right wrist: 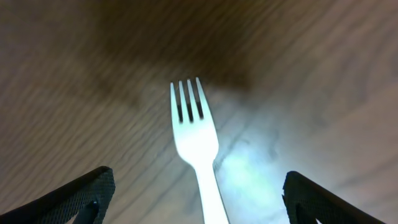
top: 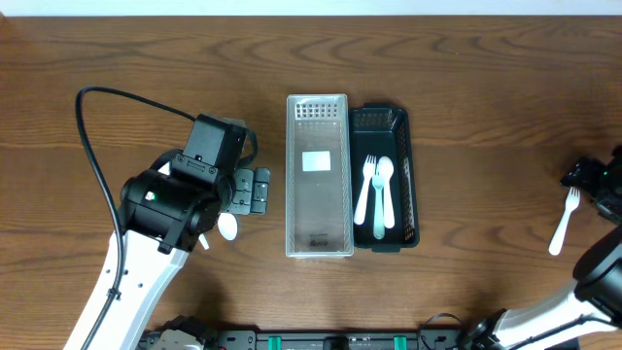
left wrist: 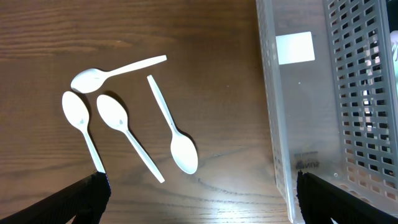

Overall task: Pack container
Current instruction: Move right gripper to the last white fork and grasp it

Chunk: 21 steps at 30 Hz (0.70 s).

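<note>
Lying loose, four spoons [left wrist: 183, 152], one fork [right wrist: 196, 140], two containers [top: 318, 204]

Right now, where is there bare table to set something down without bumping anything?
The widest bare wood lies between the black basket and the loose fork at the right edge. The far strip beyond the clear container is also free. Left of that container is crowded: four spoons lie under the left gripper.

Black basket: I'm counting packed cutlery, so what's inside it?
A white fork and a white spoon lie side by side in the basket. Anything stacked beneath them would be hidden from above.
</note>
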Motion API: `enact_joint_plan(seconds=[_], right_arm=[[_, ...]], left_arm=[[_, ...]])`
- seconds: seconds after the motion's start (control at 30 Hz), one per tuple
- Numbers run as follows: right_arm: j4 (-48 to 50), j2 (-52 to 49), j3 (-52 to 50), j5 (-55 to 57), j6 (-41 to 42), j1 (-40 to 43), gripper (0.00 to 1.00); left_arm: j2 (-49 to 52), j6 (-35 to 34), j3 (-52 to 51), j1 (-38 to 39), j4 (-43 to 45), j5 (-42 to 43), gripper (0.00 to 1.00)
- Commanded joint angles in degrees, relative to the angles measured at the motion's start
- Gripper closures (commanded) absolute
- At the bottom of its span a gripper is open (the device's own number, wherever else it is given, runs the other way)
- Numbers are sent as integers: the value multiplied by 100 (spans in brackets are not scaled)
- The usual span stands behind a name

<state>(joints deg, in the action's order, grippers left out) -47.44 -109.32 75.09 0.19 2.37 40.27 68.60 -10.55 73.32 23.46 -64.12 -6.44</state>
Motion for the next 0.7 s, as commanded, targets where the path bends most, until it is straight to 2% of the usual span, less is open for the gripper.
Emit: enact_joint_plan(seconds=[0.0,0.53,0.6,0.67], right_arm=[[103,-179,-22,-120,-210,33,11],[378,-898,-22,-389,-330,26,12],[367,-898,-22,-389,-330,26,15],[363,-898,-22,-389,-330,26,22]], left_arm=[[26,-52,2,-9,-20,-68,2],[26,-52,2,-9,-15,-68,2],[26,-52,2,-9,-13,-68,2],[26,-52,2,-9,-11,-70,2]])
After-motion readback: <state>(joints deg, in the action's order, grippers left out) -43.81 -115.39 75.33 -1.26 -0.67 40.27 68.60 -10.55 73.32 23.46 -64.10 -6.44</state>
